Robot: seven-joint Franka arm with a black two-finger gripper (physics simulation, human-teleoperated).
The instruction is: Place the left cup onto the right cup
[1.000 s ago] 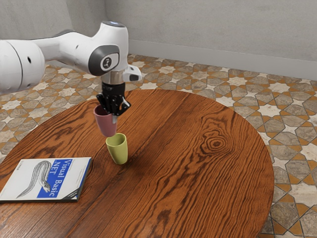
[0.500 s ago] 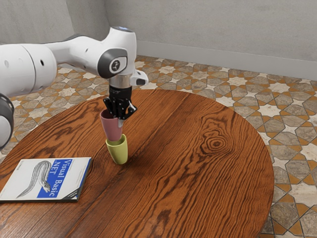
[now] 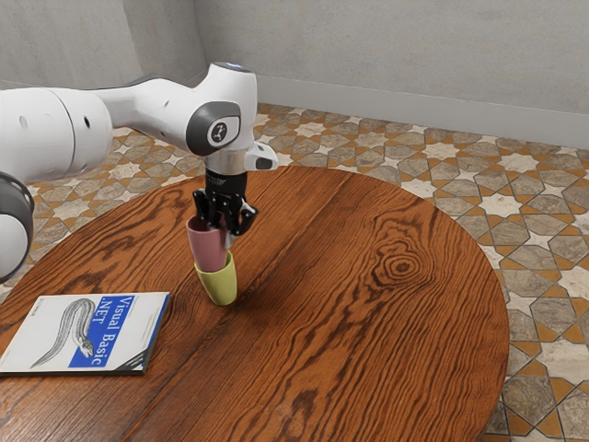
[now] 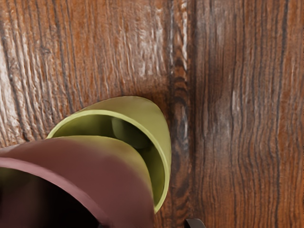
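A pink cup (image 3: 206, 244) hangs from my gripper (image 3: 221, 224), which is shut on its rim. Its base has gone into the mouth of the olive-green cup (image 3: 219, 284) standing upright on the round wooden table (image 3: 386, 313). In the wrist view the pink cup (image 4: 90, 180) looms large just under my hand, tilted and overlapping the green cup's open rim (image 4: 142, 128), whose inside still shows beside it.
A blue and white "Visual Basic .NET" book (image 3: 83, 331) lies flat near the table's front edge at the exterior view's left. A tiled floor and a grey wall surround the table.
My hand has carried the pink cup toward the exterior view's right and downward. It hung above and beside the green cup; now its base sits inside the green cup's mouth.
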